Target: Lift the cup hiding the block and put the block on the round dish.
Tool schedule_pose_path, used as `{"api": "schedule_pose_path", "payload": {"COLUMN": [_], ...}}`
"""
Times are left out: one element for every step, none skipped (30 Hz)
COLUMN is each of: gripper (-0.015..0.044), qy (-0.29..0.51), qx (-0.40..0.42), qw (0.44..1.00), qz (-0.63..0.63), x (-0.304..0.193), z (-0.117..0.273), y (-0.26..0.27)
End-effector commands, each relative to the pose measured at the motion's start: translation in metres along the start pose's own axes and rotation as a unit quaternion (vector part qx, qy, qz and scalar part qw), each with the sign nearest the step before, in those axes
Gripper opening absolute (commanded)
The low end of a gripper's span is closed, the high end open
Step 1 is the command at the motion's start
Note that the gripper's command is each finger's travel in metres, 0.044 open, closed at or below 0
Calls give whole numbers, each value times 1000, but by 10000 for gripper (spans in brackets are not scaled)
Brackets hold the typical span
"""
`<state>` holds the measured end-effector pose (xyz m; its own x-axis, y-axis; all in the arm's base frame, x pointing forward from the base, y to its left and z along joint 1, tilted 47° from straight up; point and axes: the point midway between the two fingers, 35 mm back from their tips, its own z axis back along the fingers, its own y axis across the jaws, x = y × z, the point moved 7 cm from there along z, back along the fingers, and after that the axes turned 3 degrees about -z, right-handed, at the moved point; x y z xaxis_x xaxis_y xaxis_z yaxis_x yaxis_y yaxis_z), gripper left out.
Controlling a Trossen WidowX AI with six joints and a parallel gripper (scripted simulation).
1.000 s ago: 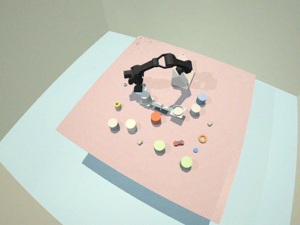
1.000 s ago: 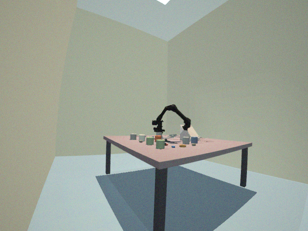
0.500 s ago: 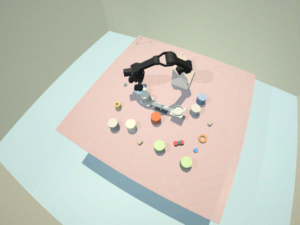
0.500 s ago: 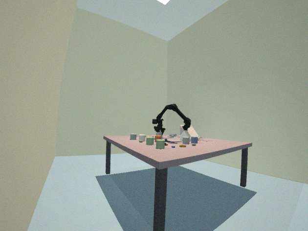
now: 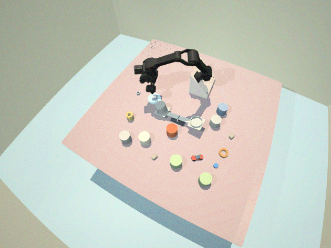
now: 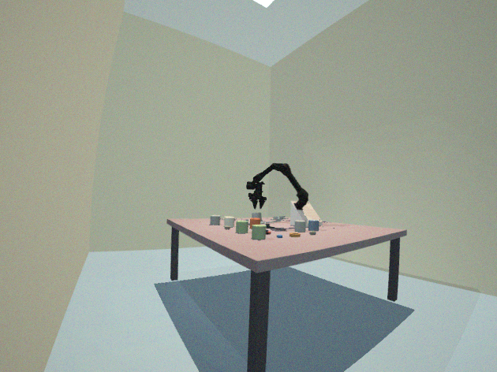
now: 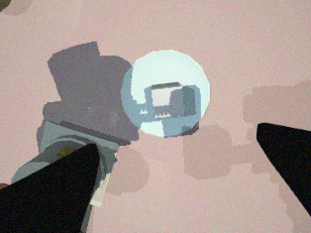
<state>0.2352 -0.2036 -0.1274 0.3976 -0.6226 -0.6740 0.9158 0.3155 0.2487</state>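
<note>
On the pale round dish [image 5: 150,101] [image 7: 165,62], the grey block [image 5: 154,96] [image 7: 163,96] lies within the rim, below the gripper [image 5: 151,92] [image 6: 258,207] [image 7: 178,142]. The fingers are spread wide with nothing between them, and their tips hang above the counter [image 5: 179,193] [image 6: 289,246] [image 7: 248,43], apart from the block. From the wrist, the block shows between the two fingers' sides but farther up the view than their tips. Near the dish, a grey cup [image 5: 160,107] [image 6: 256,215] [image 7: 32,171] stands upright on one end of the balance [image 5: 178,118] [image 7: 110,150]; the other end carries a bare ring [image 5: 190,122]. No cup is over the dish
</note>
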Motion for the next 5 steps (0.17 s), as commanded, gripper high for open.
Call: {"api": "schedule_pose_path", "payload": {"gripper": [440,440,440,440,440], "qy": [2,2,2,2,2], "qx": [-3,-3,-3,-3,-3], "qw": [1000,1000,1000,1000,1000], "qz": [2,2,2,2,2], "x": [-1,-1,-1,-1,-1], "z": [3,3,3,3,3], "y": [0,0,0,0,0]}}
